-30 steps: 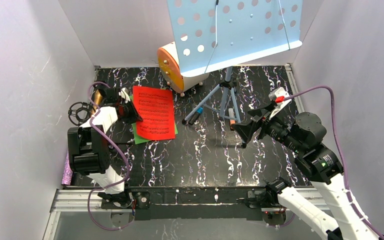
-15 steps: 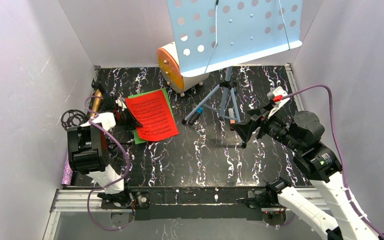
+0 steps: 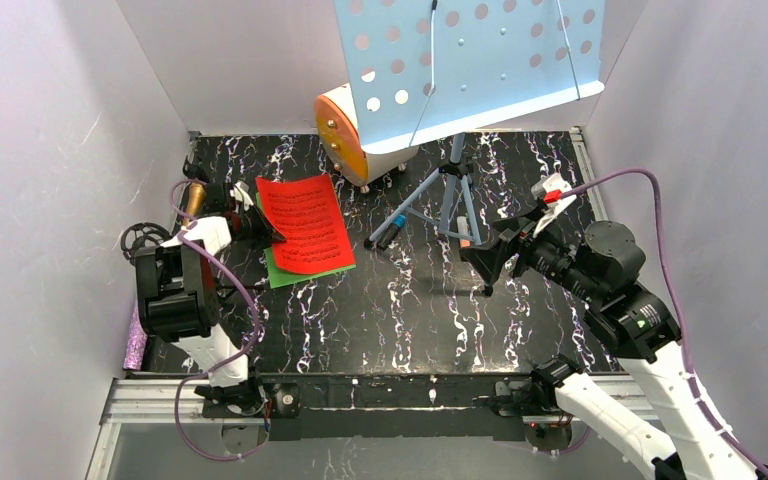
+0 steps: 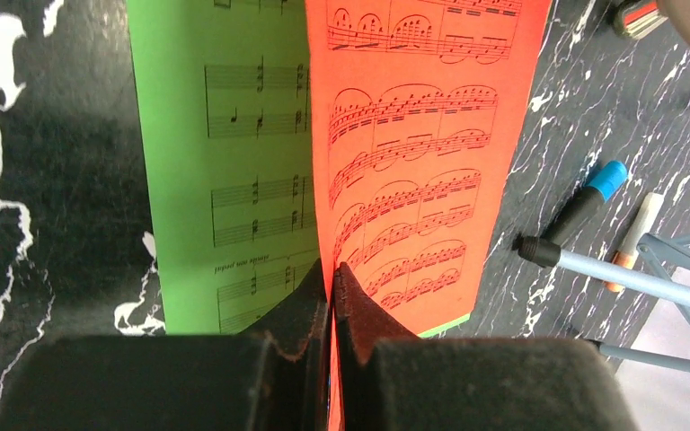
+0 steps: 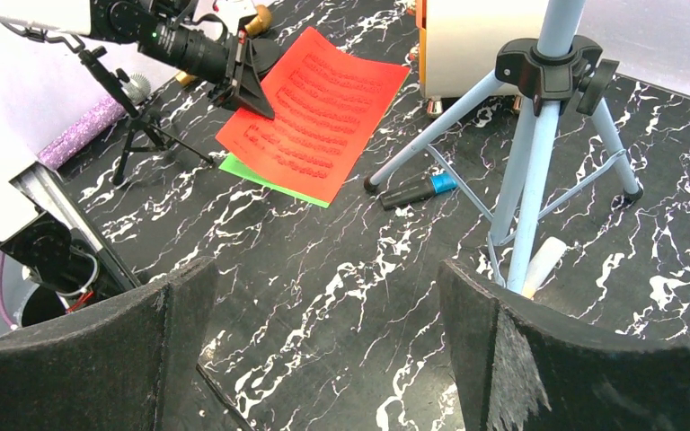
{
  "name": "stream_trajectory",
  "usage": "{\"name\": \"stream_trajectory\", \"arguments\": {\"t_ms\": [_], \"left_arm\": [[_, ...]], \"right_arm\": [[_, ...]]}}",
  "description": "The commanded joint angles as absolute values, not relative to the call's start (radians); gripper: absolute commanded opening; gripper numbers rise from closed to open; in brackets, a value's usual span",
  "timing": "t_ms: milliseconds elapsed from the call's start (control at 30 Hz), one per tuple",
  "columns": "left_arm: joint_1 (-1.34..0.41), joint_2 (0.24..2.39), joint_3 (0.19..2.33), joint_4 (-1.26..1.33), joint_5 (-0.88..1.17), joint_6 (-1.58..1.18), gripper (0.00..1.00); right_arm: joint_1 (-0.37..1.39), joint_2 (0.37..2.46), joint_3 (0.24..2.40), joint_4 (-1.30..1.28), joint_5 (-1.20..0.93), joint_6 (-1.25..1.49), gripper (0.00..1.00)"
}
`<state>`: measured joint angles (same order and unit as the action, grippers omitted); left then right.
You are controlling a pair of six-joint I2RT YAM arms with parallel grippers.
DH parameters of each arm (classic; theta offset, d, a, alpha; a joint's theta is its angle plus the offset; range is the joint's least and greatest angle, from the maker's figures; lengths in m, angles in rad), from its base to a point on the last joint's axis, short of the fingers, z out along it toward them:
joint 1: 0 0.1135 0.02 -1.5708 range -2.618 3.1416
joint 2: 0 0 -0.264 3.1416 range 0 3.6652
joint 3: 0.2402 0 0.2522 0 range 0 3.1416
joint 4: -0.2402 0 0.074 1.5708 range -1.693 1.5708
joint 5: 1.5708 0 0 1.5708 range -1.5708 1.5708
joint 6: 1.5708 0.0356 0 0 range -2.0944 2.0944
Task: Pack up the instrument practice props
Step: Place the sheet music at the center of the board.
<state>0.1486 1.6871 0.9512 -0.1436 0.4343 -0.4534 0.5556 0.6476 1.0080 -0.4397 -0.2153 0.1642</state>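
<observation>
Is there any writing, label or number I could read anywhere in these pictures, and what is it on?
Nothing can be quoted; no legible words or numbers anywhere.
Red paper music sheet: printed staves and notes only, no words.
Green paper music sheet: staves and notes, plus one small printed line near its lower end, too blurred to read.

**Inspector A:** Type of premises?

**Inspector B:** Robotics lab test cell. 3 plain pale walls [image 3: 50,150] box in a black marbled tabletop [image 3: 410,310].

**Inspector A:** Supporting evidence?

**Inspector B:** 2 robot arms, the left arm [image 3: 175,300] and the right arm [image 3: 640,320], are bolted to an aluminium rail [image 3: 140,400] along the bottom edge of the top view. They trail purple cables [image 3: 620,178]. A staged prop, a pale-blue sheet-music tripod [image 3: 470,70], stands upper centre.
</observation>
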Motion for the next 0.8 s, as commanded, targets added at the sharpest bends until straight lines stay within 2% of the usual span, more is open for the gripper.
{"name": "stream_trajectory", "arguments": {"t_ms": [0, 267, 433, 567, 767], "left_arm": [[0.150, 1.715, 0.996, -0.178, 0.460, -0.422, 0.00], [0.146, 1.744, 1.009, -0.179, 0.458, -0.425, 0.02], [0.146, 1.712, 1.025, -0.237, 0.378, -0.400, 0.17], [0.146, 1.664, 1.024, -0.279, 0.290, -0.382, 0.35], [0.146, 1.578, 1.006, -0.306, 0.217, -0.359, 0.45]], "right_arm": [[0.551, 0.658, 1.008, -0.391, -0.227, 0.161, 0.99], [0.552, 0.663, 1.004, -0.388, -0.228, 0.161, 0.99], [0.551, 0.663, 1.005, -0.389, -0.228, 0.161, 0.99], [0.552, 0.665, 1.004, -0.392, -0.223, 0.161, 0.99], [0.552, 0.662, 0.988, -0.386, -0.181, 0.166, 0.99]]}}
